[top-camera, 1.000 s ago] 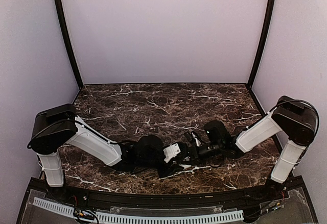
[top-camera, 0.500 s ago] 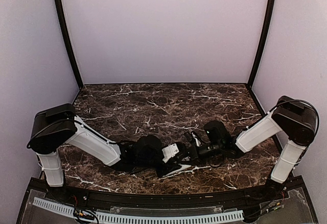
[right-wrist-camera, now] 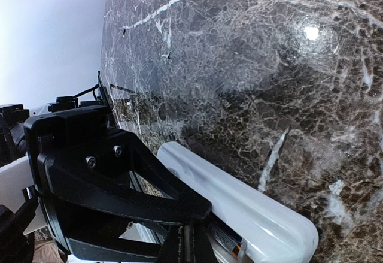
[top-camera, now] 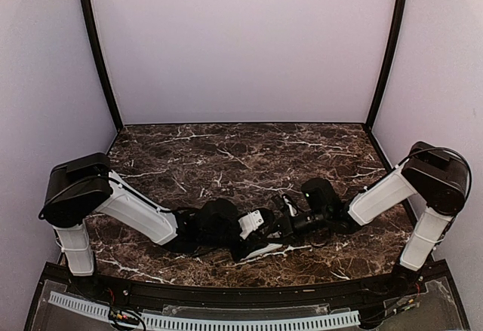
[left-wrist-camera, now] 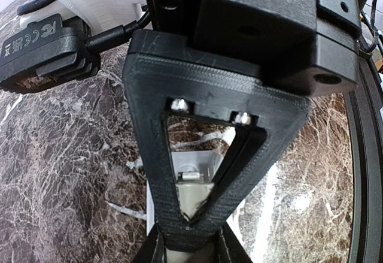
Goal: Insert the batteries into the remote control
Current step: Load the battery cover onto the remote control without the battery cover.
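Observation:
The white remote control (top-camera: pixel 252 223) sits low over the marble between both arms. My left gripper (top-camera: pixel 243 237) is shut on it. In the left wrist view my fingers (left-wrist-camera: pixel 157 197) meet at the tips (left-wrist-camera: pixel 188 239) over its open recessed compartment (left-wrist-camera: pixel 200 161), where a small metal piece (left-wrist-camera: pixel 190 176) shows. My right gripper (top-camera: pixel 278 224) is shut, its tips (right-wrist-camera: pixel 190 245) at the remote's long rounded edge (right-wrist-camera: pixel 239 197). A slim dark battery (right-wrist-camera: pixel 226 243) with an orange end runs from those tips into the compartment. No other battery shows.
The white remote shows over the dark marble table (top-camera: pixel 226 157) just in front of the grippers. The left gripper's black frame (right-wrist-camera: pixel 90 173) crowds the right wrist view. The black front rail (top-camera: pixel 226 293) is close in front of the arms.
The remote and my left gripper have shifted slightly left and tilted a little. My right gripper has stayed almost still against the remote.

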Action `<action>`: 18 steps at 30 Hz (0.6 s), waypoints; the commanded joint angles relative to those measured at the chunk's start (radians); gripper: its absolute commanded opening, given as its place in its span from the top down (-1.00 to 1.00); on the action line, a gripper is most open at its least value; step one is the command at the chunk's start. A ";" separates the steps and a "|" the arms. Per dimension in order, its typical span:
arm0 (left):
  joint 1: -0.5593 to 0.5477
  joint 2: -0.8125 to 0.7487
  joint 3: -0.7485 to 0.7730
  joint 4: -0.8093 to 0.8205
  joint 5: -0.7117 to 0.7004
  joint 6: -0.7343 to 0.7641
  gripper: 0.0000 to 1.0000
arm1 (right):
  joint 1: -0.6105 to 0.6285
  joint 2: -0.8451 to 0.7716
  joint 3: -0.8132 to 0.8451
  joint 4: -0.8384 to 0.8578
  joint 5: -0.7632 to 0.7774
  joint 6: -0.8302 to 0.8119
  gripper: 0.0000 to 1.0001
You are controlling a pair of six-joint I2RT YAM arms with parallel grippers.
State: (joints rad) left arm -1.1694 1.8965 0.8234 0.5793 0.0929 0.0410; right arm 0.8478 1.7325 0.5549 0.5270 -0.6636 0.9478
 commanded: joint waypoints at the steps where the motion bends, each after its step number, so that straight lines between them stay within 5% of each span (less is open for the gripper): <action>1: -0.001 -0.010 -0.035 -0.083 0.039 0.013 0.74 | 0.014 0.049 -0.029 -0.110 0.056 -0.012 1.00; 8: -0.001 -0.011 -0.049 -0.118 0.062 0.016 1.00 | 0.012 0.022 0.001 -0.180 0.064 -0.045 0.82; 18: -0.001 -0.015 -0.065 -0.135 0.080 0.009 1.00 | -0.027 -0.097 0.085 -0.388 0.099 -0.143 0.45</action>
State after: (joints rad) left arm -1.1648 1.8919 0.8078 0.5961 0.1204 0.0456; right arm 0.8406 1.6711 0.6071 0.3157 -0.6289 0.8673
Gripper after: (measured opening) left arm 0.240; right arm 0.255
